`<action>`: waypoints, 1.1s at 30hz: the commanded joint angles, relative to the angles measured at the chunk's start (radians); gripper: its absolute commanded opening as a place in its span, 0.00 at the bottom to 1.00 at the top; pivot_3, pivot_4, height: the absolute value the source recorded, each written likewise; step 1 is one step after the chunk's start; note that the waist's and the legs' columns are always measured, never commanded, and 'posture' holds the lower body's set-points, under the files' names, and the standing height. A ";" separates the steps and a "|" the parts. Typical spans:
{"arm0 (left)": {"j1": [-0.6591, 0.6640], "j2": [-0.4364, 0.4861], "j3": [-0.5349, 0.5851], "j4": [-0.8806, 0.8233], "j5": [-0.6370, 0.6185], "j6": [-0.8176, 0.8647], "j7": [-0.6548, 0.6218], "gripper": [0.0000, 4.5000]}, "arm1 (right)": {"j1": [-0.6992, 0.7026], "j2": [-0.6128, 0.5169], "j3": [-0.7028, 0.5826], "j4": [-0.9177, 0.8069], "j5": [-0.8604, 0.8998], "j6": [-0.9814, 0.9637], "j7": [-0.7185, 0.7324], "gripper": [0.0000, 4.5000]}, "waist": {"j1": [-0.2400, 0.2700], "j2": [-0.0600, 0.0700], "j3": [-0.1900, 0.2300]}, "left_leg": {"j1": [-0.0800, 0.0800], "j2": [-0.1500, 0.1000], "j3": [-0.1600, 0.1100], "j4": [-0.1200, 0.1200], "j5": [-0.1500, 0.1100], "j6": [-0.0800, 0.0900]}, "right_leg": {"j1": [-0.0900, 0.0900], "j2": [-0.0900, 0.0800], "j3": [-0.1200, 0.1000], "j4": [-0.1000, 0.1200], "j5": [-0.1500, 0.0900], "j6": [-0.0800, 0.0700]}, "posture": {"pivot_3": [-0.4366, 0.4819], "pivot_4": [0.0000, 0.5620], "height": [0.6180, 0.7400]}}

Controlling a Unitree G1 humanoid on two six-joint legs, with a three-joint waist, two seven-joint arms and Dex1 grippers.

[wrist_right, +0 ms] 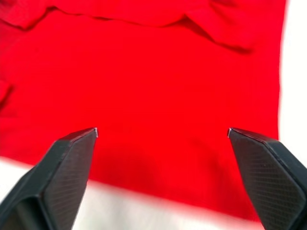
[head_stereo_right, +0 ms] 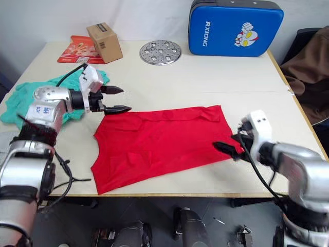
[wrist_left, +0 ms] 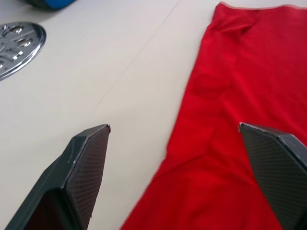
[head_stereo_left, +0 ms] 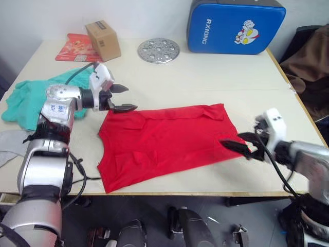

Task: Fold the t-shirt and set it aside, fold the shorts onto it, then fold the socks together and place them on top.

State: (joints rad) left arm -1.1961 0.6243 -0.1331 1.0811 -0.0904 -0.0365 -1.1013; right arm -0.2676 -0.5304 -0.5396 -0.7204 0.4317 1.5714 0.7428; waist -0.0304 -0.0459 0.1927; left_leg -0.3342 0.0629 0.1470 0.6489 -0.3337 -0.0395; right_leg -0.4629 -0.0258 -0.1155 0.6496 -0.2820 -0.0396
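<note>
While the t-shirt (head_stereo_left: 164, 141) is lying flat on the desk (head_stereo_left: 226, 77), both grippers' jaws are gaping beside it; the head views are also showing the shorts (head_stereo_left: 28, 100).

**Three garments on the tabletop**

A bright red fabric t-shirt (head_stereo_left: 164, 141) lies flat and partly folded near the front edge. Crumpled teal fabric shorts (head_stereo_left: 28, 100) sit well apart at the left, a light grey knit sock (head_stereo_left: 9, 144) just in front of them.

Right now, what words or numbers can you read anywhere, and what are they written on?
"RXIONG": white letters running up the side of the blue pad, next to a cartoon figure.
Cardboard box: a small label, too small to read.
Red packet: its print is too blurred to read.
</note>
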 commanded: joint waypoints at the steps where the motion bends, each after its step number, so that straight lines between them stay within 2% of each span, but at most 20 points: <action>1: -0.068 -0.014 -0.018 0.156 0.102 -0.094 0.079 1.00 | 0.130 0.116 -0.111 -0.141 0.105 0.043 -0.099 0.98 | -0.005 0.000 0.000 | 0.000 0.000 0.001 0.000 -0.002 0.004 | 0.000 0.000 0.000 -0.001 -0.001 0.003 | 0.48 0.27 1.00; 3: -0.087 -0.034 -0.037 0.204 0.156 -0.112 0.131 1.00 | 0.207 0.202 -0.131 -0.185 0.137 0.043 -0.166 0.98 | 0.000 0.000 0.000 | 0.000 0.000 0.001 -0.001 -0.002 0.003 | -0.001 0.000 0.001 0.001 -0.001 0.003 | 0.48 0.27 1.00; 6: -0.098 -0.053 -0.048 0.242 0.212 -0.121 0.200 1.00 | 0.224 0.290 -0.147 -0.195 0.174 0.043 -0.267 0.98 | -0.003 0.000 0.001 | 0.001 0.000 0.002 0.000 0.002 -0.004 | -0.004 0.000 0.002 0.004 0.000 -0.001 | 0.48 0.27 1.00; 15: -0.071 -0.093 -0.059 0.276 0.334 -0.103 0.325 1.00 | 0.037 0.488 -0.175 -0.009 0.171 0.043 -0.534 0.98 | -0.004 0.000 0.001 | 0.002 -0.001 0.004 0.001 0.004 -0.007 | -0.004 0.000 0.003 0.009 -0.001 -0.006 | 0.48 0.27 1.00; 18: -0.057 -0.090 -0.046 0.278 0.341 -0.093 0.326 0.87 | 0.016 0.501 -0.159 0.039 0.161 0.043 -0.577 1.00 | -0.005 0.000 0.000 | 0.004 0.000 0.004 0.001 0.005 -0.009 | -0.004 0.000 0.003 0.010 -0.001 -0.007 | 0.48 0.27 1.00; 22: -0.040 -0.073 -0.032 0.277 0.346 -0.087 0.306 0.59 | 0.004 0.517 -0.140 0.070 0.152 0.043 -0.610 0.79 | -0.007 -0.002 0.000 | 0.011 0.000 0.005 0.001 0.005 -0.008 | -0.001 0.000 0.004 0.010 -0.001 -0.007 | 0.48 0.27 1.00; 30: -0.007 -0.043 -0.003 0.269 0.331 -0.081 0.239 0.01 | -0.018 0.473 -0.110 0.088 0.149 0.043 -0.605 0.15 | -0.025 -0.003 -0.001 | 0.013 0.000 0.006 -0.001 0.005 -0.010 | 0.000 0.000 0.005 0.011 -0.002 -0.007 | 0.48 0.27 1.00; 32: 0.008 -0.035 0.002 0.265 0.330 -0.081 0.211 0.00 | -0.022 0.444 -0.094 0.095 0.152 0.040 -0.587 0.00 | -0.026 -0.003 -0.001 | 0.013 0.000 0.006 -0.001 0.006 -0.010 | 0.000 0.000 0.005 0.012 -0.002 -0.007 | 0.48 0.27 1.00; 33: 0.017 -0.030 0.005 0.263 0.329 -0.081 0.194 0.00 | -0.022 0.427 -0.081 0.099 0.153 0.034 -0.579 0.00 | -0.027 -0.003 -0.001 | 0.013 0.000 0.007 -0.002 0.006 -0.010 | 0.000 0.000 0.005 0.012 -0.002 -0.007 | 0.48 0.27 1.00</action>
State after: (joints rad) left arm -1.2029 0.5700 -0.1354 1.3492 0.2390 -0.1209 -0.8739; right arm -0.2892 -0.0813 -0.6422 -0.6211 0.5779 1.6027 0.1451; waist -0.0570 -0.0488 0.1917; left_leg -0.3206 0.0630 0.1537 0.6471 -0.3281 -0.0494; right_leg -0.4633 -0.0254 -0.1102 0.6617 -0.2837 -0.0468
